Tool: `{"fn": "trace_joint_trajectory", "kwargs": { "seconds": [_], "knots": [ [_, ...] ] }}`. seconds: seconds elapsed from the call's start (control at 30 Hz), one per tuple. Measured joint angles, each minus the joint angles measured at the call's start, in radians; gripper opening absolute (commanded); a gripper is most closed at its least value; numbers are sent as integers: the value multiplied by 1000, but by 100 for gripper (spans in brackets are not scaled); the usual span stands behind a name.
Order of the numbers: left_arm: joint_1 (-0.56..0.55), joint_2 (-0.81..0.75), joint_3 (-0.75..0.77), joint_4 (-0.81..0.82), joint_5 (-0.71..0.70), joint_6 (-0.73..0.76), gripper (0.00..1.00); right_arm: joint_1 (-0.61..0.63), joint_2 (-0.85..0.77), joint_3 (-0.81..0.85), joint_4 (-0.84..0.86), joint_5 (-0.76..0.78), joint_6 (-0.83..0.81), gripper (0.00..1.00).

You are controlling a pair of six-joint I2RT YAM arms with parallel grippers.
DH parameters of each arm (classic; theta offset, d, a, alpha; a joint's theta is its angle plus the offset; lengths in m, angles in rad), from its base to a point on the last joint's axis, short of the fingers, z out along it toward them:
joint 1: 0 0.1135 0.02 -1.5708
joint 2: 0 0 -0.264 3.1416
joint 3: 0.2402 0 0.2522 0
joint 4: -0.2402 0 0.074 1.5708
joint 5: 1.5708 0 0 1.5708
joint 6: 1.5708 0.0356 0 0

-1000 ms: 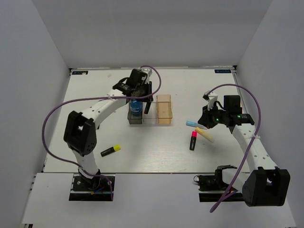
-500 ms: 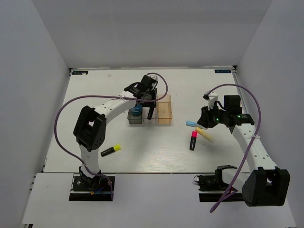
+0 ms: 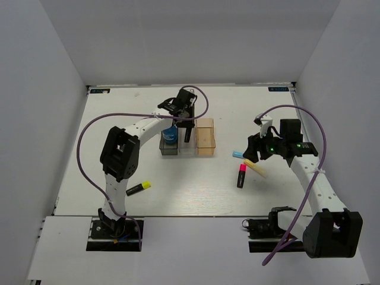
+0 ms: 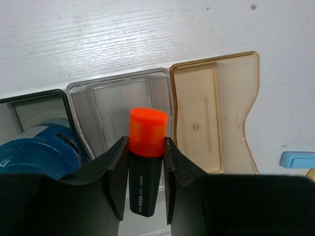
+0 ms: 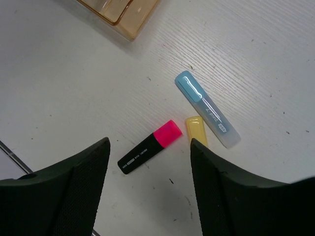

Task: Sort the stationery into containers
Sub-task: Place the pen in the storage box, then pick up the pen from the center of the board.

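My left gripper (image 4: 145, 147) is shut on a black highlighter with an orange end (image 4: 147, 129), held end-up over the clear bin (image 4: 117, 98). To its left, the dark grey bin (image 4: 34, 98) holds the blue roll (image 4: 42, 150); the amber bin (image 4: 216, 108) is on its right. My right gripper (image 5: 150, 152) is open well above a pink-ended highlighter (image 5: 167, 133) lying on the table. A pale-yellow bar (image 5: 196, 129) and a light-blue bar (image 5: 206, 109) lie beside it. From above, the left gripper (image 3: 189, 126) hangs over the bins and the right gripper (image 3: 250, 155) over the loose items.
A yellow-ended highlighter (image 3: 138, 188) lies alone on the near left of the white table (image 3: 196, 190). The three bins stand side by side in the middle, amber bin (image 3: 205, 138) rightmost. Purple cables loop over both arms. Grey walls enclose the table.
My right gripper has opened wide over the pink-ended highlighter. The left gripper has come down over the clear bin, still holding the orange-ended highlighter.
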Motion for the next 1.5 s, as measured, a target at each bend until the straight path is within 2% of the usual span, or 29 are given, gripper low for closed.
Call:
{"fn": "trace_joint_trajectory", "kwargs": {
  "seconds": [0.1, 0.17, 0.2, 0.23, 0.27, 0.3, 0.33, 0.4, 0.43, 0.47, 0.53, 0.57, 0.6, 0.63, 0.67, 0.73, 0.77, 0.83, 0.87, 0.93, 1.0, 1.17, 1.5],
  "knots": [
    [1, 19, 0, -7, 0, -3, 48, 0, 0, 0, 0, -3, -2, 71],
    [1, 27, 0, -10, 0, -2, 59, 0, 0, 0, 0, -5, -3, 65],
    [1, 29, 0, -11, 0, -3, 62, 0, 1, 0, 0, -7, -4, 57],
    [1, 29, 0, -12, 0, -1, 68, 0, 3, 0, -2, -11, -6, 28],
    [1, 29, 0, -12, -1, 0, 71, 0, 6, 0, -4, -17, -11, 10],
    [1, 29, 3, -12, -2, 0, 73, 0, 10, 0, -8, -24, -17, 2],
    [2, 29, 6, -13, -3, 1, 75, 0, 15, 0, -19, -33, -13, 0],
    [2, 29, 18, -16, -3, 5, 75, 0, 30, 3, -45, -48, -16, 0],
    [2, 28, 24, -16, -3, 6, 72, 1, 40, 6, -58, -55, -19, 6],
    [2, 22, 24, -14, -4, 8, 64, 2, 53, 16, -87, -61, -25, 9],
    [1, -9, 7, -12, -4, 8, 26, 5, 89, 45, -152, -72, -32, 17],
    [0, -47, -21, -9, -6, 18, 0, 10, 107, 60, -183, -79, -32, 24],
    [-2, -89, -54, -9, -9, 19, 0, 14, 119, 66, -208, -81, -32, 26],
    [-6, -149, -101, -6, -14, 31, 4, 21, 129, 68, -230, -79, -27, 28],
    [-13, -216, -143, -15, -21, 40, 16, 29, 138, 67, -254, -74, -21, 38],
    [-36, -358, -237, -19, -41, 70, 54, 50, 155, 66, -287, -47, -8, 38],
    [-52, -438, -283, -32, -55, 85, 66, 61, 162, 65, -294, -23, 3, 42],
    [-85, -591, -379, -56, -82, 97, 74, 84, 179, 56, -296, 27, 31, 44],
    [-103, -674, -441, -64, -99, 104, 79, 94, 193, 50, -296, 51, 45, 48],
    [-117, -808, -552, -103, -129, 113, 82, 113, 235, 43, -296, 98, 85, 55],
    [-115, -916, -662, -138, -172, 117, 84, 133, 281, 35, -282, 143, 117, 55],
    [-108, -1053, -859, -246, -259, 122, 85, 179, 369, 25, -227, 237, 209, 56],
    [-108, -1217, -936, -316, -343, 124, 86, 276, 485, 35, -126, 450, 390, 53]
  ]
}}
